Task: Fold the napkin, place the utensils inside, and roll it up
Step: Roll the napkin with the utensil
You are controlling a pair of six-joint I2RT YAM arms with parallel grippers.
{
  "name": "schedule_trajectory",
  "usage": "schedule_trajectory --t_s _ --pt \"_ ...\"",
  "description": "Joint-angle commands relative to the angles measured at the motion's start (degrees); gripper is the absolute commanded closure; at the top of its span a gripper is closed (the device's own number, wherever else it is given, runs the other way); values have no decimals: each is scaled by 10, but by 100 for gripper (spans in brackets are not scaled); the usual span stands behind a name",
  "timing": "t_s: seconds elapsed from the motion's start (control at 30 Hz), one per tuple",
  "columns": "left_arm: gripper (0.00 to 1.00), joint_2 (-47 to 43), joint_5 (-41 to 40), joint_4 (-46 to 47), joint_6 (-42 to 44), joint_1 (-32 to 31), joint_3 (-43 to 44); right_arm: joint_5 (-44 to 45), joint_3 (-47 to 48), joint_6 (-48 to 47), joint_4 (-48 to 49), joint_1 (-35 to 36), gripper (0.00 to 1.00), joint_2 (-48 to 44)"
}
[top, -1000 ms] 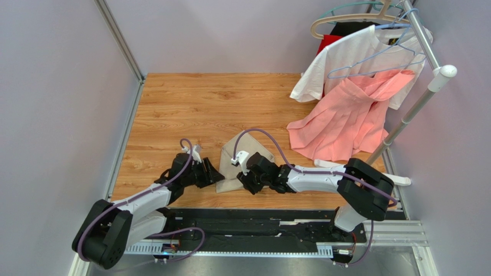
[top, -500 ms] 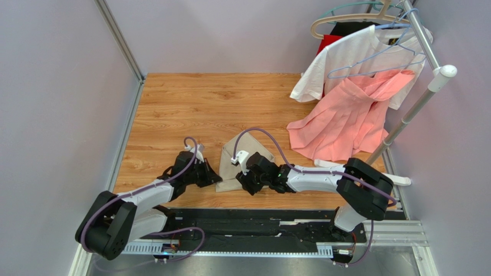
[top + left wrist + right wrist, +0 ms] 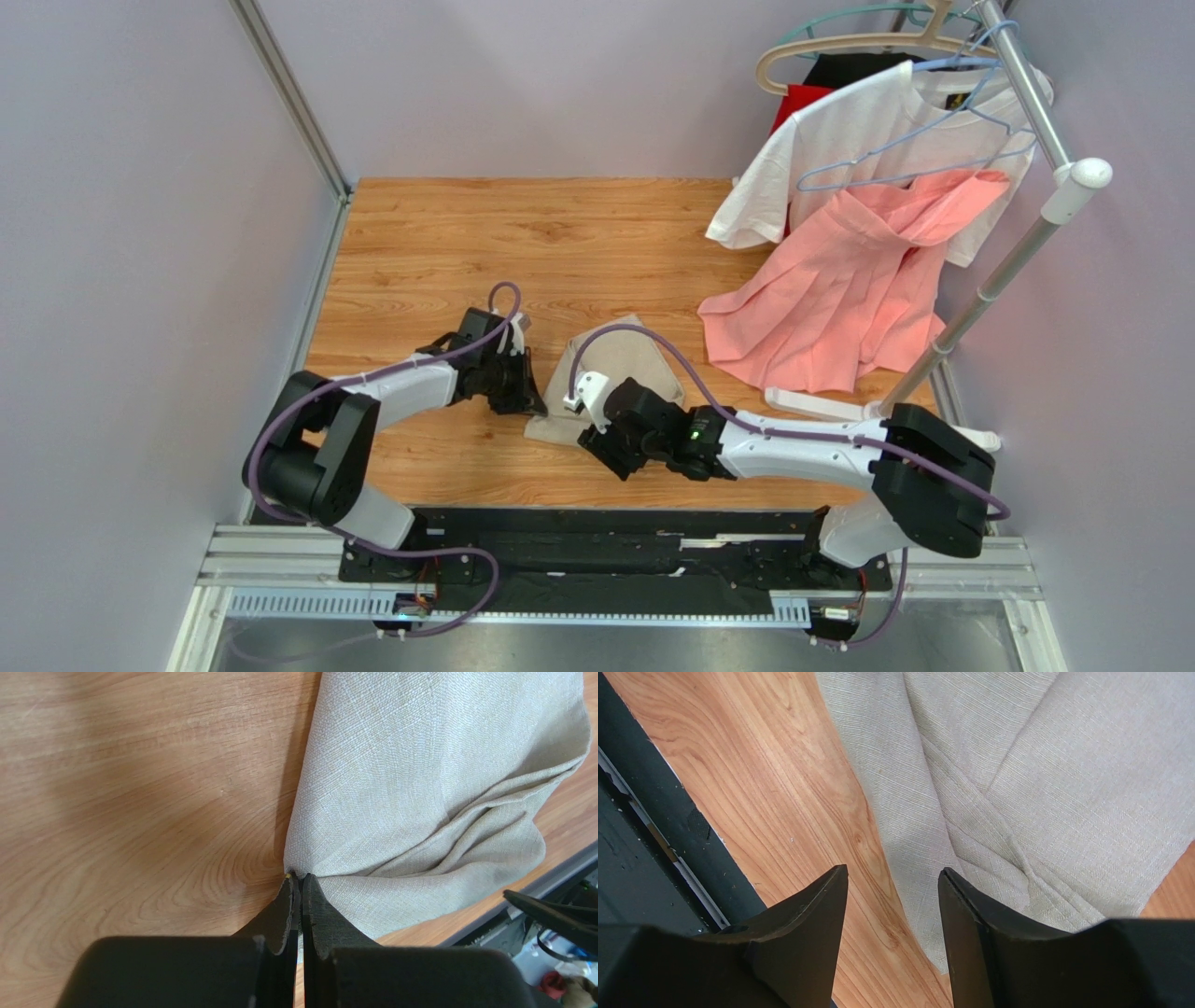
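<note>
Table (image 3: 421, 252): wood-grain top. No change from one second earlier.

Rack (image 3: 999, 280) at far right, with T-shirt (image 3: 828, 147) and pink garment (image 3: 842, 301) hung on it. Both are unchanged.

Napkin (image 3: 624, 367) (image 3: 421, 777) (image 3: 1088, 777): lies on the table near its front edge, between the two grippers. It is folded into an uneven, layered shape. Compared with the earlier frame, its near-left part is drawn in and sits slightly farther from the table's front edge. In the left wrist view, creases are seen running from its left corner.

Left arm (image 3: 407, 381): a clear change is noted. The base link has swung outward and the forearm is now stretched almost level across the table toward the right, where earlier it angled up from the base.

Right arm (image 3: 800, 445): stretched leftward, low over the table's front edge. It is extended about as far as before.

Left gripper (image 3: 522, 392) (image 3: 296, 878): it has been carried farther from the front edge. Its jaws were apart a second ago and are now pressed together on the napkin's left corner, tips down at the wood.

Right gripper (image 3: 606, 445) (image 3: 892, 873): poised above the napkin's near edge. Its jaws are moderately parted, somewhat wider than before, and nothing is held between them.
</note>
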Motion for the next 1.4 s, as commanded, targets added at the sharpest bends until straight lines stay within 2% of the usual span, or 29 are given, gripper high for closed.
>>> schedule_trajectory --t_s 0.0,0.17,0.47,0.73,1.07,1.37 --pt "100 23 17 -51 42 5 28 41 14 -49 32 31 45 22" --pt "100 36 21 -62 49 6 40 84 37 -73 67 48 45 83" --pt "100 47 30 -70 54 6 51 140 45 -128 119 72 46 118" --pt "100 55 27 -76 55 6 54 151 69 -136 78 106 47 93" --pt "100 56 26 -94 62 6 68 167 73 -166 125 94 47 160" --pt "100 64 28 -96 64 5 70 186 52 -194 164 81 48 163"
